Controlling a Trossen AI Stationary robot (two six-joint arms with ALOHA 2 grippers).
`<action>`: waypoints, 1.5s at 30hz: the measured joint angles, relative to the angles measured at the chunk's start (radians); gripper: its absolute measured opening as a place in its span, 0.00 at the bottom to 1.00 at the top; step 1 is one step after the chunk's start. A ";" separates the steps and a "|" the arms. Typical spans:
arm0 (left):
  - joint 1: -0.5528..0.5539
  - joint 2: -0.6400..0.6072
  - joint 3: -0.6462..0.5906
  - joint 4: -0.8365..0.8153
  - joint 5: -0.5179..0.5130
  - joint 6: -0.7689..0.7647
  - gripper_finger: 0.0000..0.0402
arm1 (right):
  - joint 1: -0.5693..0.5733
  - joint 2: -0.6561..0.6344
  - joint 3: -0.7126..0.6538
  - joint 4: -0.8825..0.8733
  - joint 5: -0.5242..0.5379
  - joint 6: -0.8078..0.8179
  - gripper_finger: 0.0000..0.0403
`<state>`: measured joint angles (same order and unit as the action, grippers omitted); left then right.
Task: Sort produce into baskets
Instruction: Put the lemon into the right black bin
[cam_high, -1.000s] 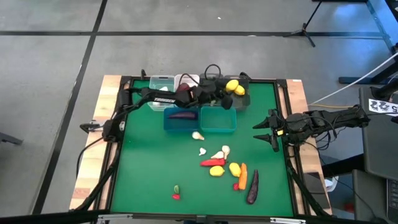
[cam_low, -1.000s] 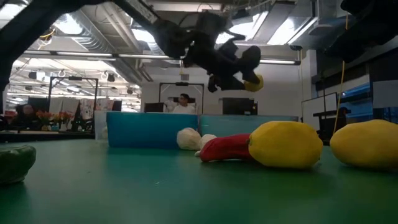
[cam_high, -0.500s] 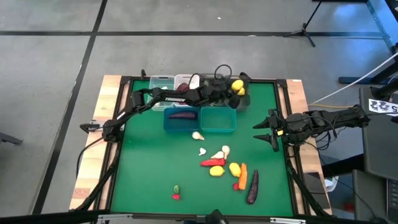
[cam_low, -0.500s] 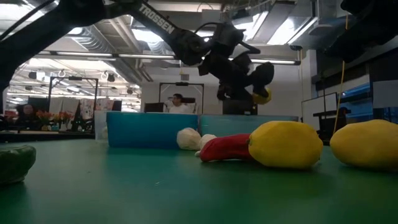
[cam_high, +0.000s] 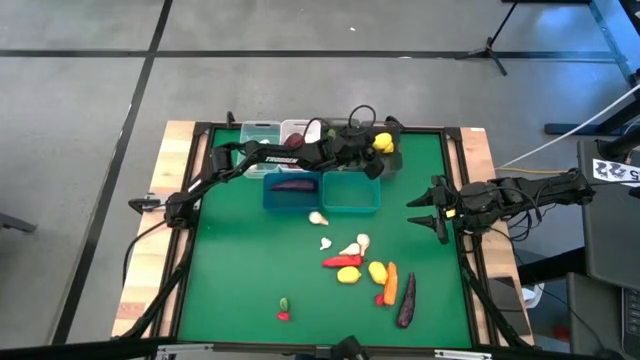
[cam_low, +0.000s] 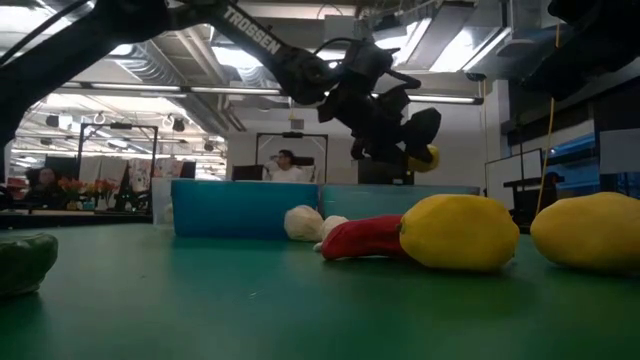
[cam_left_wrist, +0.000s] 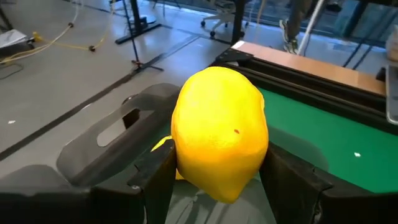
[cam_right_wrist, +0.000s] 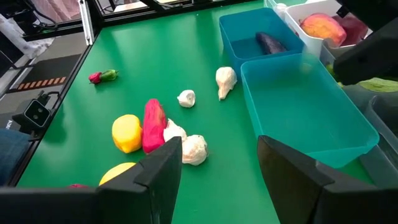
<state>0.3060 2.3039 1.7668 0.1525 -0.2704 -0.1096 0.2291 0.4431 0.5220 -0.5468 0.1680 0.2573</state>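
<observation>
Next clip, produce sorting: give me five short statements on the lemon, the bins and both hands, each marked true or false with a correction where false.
1. The left hand is shut on a yellow lemon. True.
2. That lemon rests on the green mat. False: it is held up over a smoky grey bin at the table's far edge.
3. The blue bin holds a dark purple eggplant. True.
4. The teal bin is full of garlic. False: it shows no produce inside; the garlic lies on the mat.
5. The right hand grips a red pepper. False: it is open and holds nothing, at the table's right edge.
</observation>
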 joint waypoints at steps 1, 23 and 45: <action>0.002 0.000 0.000 -0.003 0.010 0.005 0.52 | 0.000 0.000 0.000 0.000 0.000 0.000 0.52; 0.017 0.000 0.000 -0.015 0.123 0.087 0.64 | 0.000 0.000 0.000 0.002 0.000 0.000 0.52; -0.112 -0.197 0.017 -0.080 0.130 0.167 0.77 | 0.000 0.000 0.000 0.004 0.000 0.000 0.52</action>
<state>0.1944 2.1069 1.7836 0.0728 -0.1400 0.0575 0.2288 0.4431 0.5220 -0.5429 0.1685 0.2573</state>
